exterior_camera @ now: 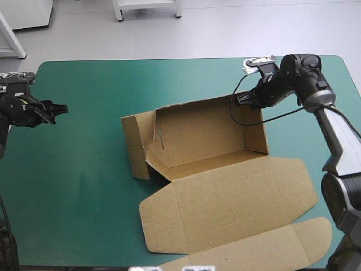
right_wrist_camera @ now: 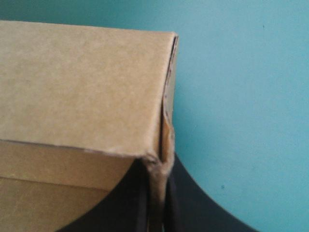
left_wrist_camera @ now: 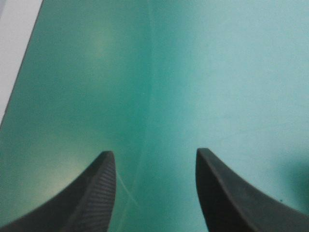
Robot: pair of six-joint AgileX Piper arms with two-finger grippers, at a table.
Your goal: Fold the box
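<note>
- High view: brown box (exterior_camera: 206, 132) in middle of table (exterior_camera: 84, 169), set up as tray, lid (exterior_camera: 225, 203) flat toward near edge; right gripper (exterior_camera: 242, 100) at far-right corner, prob. steadying that wall (exterior_camera: 255, 132); left gripper (exterior_camera: 61, 108) well apart, idle.
- Left wrist: jaws open, only teal-green cover (left_wrist_camera: 193, 72), no box.
- Right wrist: jaws pinch the wall edge, which high view also shows.

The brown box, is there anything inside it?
Nothing loose shows inside the box: only bare brown board, plus one finger of the right claw pinching its right wall. The corner behind the folded left-end flap is hidden.
</note>
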